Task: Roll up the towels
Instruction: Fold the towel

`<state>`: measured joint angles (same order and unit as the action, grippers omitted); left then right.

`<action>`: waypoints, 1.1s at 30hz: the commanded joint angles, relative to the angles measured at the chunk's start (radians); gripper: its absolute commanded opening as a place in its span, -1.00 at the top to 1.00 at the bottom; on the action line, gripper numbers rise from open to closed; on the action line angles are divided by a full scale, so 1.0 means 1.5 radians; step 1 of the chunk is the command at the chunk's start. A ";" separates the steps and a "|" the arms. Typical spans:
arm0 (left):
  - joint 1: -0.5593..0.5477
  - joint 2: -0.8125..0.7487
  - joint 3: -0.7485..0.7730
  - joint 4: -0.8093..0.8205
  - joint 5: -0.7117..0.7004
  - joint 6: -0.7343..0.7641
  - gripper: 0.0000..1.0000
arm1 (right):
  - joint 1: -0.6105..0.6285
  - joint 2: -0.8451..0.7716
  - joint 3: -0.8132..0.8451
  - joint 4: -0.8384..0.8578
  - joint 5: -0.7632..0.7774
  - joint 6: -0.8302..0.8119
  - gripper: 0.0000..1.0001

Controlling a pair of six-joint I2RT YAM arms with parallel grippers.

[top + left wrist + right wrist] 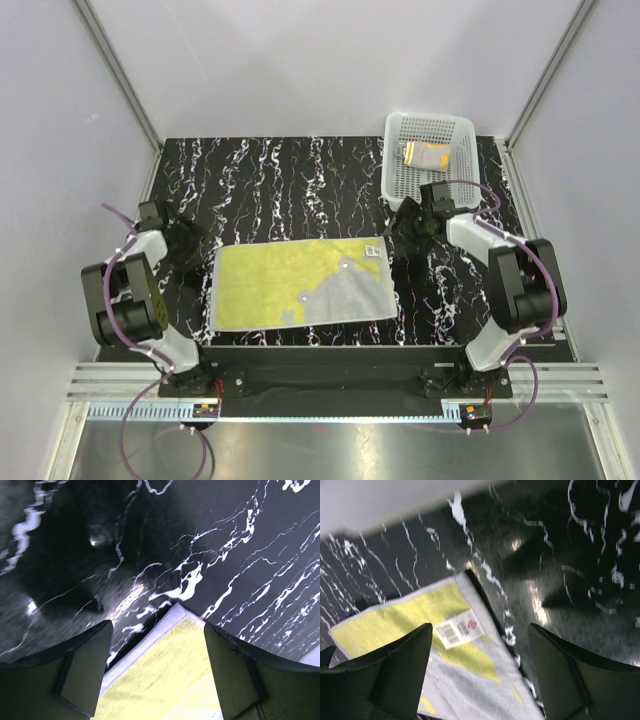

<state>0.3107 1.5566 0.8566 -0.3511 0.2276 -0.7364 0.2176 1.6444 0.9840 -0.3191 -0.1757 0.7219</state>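
Right, the yellow towel (305,285) lies spread flat along the near edge of the black marbled table (300,180), centred between the two arms. The orange towel (425,155) sits in the white basket (462,140) at the far right corner.

The danger as I see it: each gripper is poised at a far corner of the yellow cloth. If one pinches only the thin hem, or one catches and the other misses, the roll starts skewed and ends up cone-shaped. Pressing down too hard could also skid the fingers on that glossy top and shove the towel into a wrinkle.

The left gripper (188,240) hovers low at the far left corner with its fingers spread wide and nothing held. Its wrist view shows the corner lying between them. The right gripper (407,226) mirrors it at the far right corner, by the label (457,630), equally wide apart and empty. Both arms are folded, elbows out, wrists angled in toward the cloth.
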 commanded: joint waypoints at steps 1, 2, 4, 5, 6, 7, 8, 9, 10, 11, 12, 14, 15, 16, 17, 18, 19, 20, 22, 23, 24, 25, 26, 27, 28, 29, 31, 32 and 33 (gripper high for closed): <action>-0.028 0.021 0.017 0.071 -0.024 -0.017 -0.57 | -0.015 0.058 0.042 0.053 -0.018 -0.019 -0.66; -0.035 0.030 0.015 0.081 -0.025 -0.019 -0.56 | -0.015 0.070 0.053 0.062 -0.019 -0.021 -0.64; -0.057 0.041 0.016 0.092 -0.032 -0.022 -0.55 | -0.015 0.101 0.057 0.079 -0.029 -0.020 -0.61; -0.063 0.052 0.018 0.095 -0.035 -0.022 -0.55 | -0.015 0.111 0.060 0.090 -0.029 -0.020 -0.59; -0.068 0.057 0.021 0.097 -0.035 -0.022 -0.47 | -0.015 0.120 0.060 0.097 -0.034 -0.020 -0.56; -0.076 0.063 0.022 0.102 -0.035 -0.023 -0.43 | -0.015 0.133 0.060 0.102 -0.034 -0.018 -0.51; -0.079 0.069 0.023 0.105 -0.035 -0.022 -0.41 | -0.015 0.139 0.059 0.113 -0.036 -0.018 -0.50; -0.081 0.072 0.025 0.106 -0.038 -0.022 -0.41 | -0.014 0.143 0.057 0.121 -0.044 -0.016 -0.48; -0.084 0.072 0.024 0.112 -0.039 -0.020 -0.40 | -0.014 0.153 0.053 0.129 -0.051 -0.014 -0.41; -0.084 0.074 0.023 0.114 -0.040 -0.019 -0.39 | -0.013 0.156 0.048 0.140 -0.056 -0.012 -0.40; -0.084 0.074 0.022 0.114 -0.042 -0.018 -0.38 | -0.012 0.161 0.046 0.146 -0.065 -0.008 -0.39; -0.084 0.076 0.022 0.118 -0.041 -0.012 -0.33 | -0.007 0.167 0.038 0.159 -0.070 -0.007 -0.33; -0.084 0.076 0.022 0.119 -0.043 -0.012 -0.33 | 0.001 0.170 0.038 0.161 -0.071 -0.009 -0.32; -0.084 0.076 0.022 0.122 -0.041 -0.011 -0.32 | 0.006 0.175 0.037 0.162 -0.071 -0.010 -0.32; -0.084 0.076 0.021 0.124 -0.040 -0.011 -0.29 | 0.010 0.178 0.038 0.162 -0.071 -0.010 -0.29; -0.084 0.075 0.018 0.129 -0.040 -0.011 -0.28 | 0.020 0.185 0.038 0.163 -0.071 -0.009 -0.28; -0.084 0.074 0.016 0.132 -0.038 -0.011 -0.27 | 0.024 0.187 0.037 0.163 -0.070 -0.008 -0.26; -0.084 0.074 0.015 0.133 -0.037 -0.011 -0.26 | 0.028 0.189 0.035 0.164 -0.068 -0.006 -0.24; -0.084 0.074 0.015 0.135 -0.034 -0.008 -0.25 | 0.033 0.188 0.029 0.166 -0.062 -0.006 -0.23; -0.084 0.074 0.015 0.136 -0.032 -0.007 -0.24 | 0.035 0.187 0.022 0.170 -0.062 -0.003 -0.21; -0.084 0.073 0.015 0.136 -0.032 -0.007 -0.24 | 0.036 0.188 0.019 0.170 -0.061 -0.003 -0.19; -0.084 0.072 0.015 0.136 -0.031 -0.006 -0.24 | 0.038 0.186 0.018 0.169 -0.059 -0.003 -0.17; -0.084 0.071 0.014 0.139 -0.030 -0.006 -0.24 | 0.038 0.185 0.015 0.167 -0.056 -0.004 -0.16; -0.083 0.071 0.013 0.141 -0.027 -0.006 -0.24 | 0.039 0.185 0.013 0.166 -0.053 -0.005 -0.13; -0.084 0.072 0.014 0.142 -0.026 -0.006 -0.24 | 0.040 0.184 0.012 0.164 -0.050 -0.007 -0.12; -0.084 0.073 0.014 0.143 -0.024 -0.007 -0.24 | 0.041 0.184 0.009 0.163 -0.048 -0.007 -0.10; -0.084 0.076 0.013 0.145 -0.018 -0.005 -0.22 | 0.041 0.182 0.002 0.158 -0.043 -0.009 -0.07; -0.084 0.075 0.013 0.146 -0.019 -0.005 -0.22 | 0.042 0.180 -0.002 0.159 -0.043 -0.010 -0.07; -0.084 0.075 0.008 0.147 -0.021 -0.003 -0.22 | 0.042 0.177 -0.007 0.157 -0.040 -0.012 -0.06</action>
<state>0.1837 1.6588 0.8711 -0.1749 0.2016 -0.7589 0.2592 1.8729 1.0294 0.0170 -0.2153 0.6865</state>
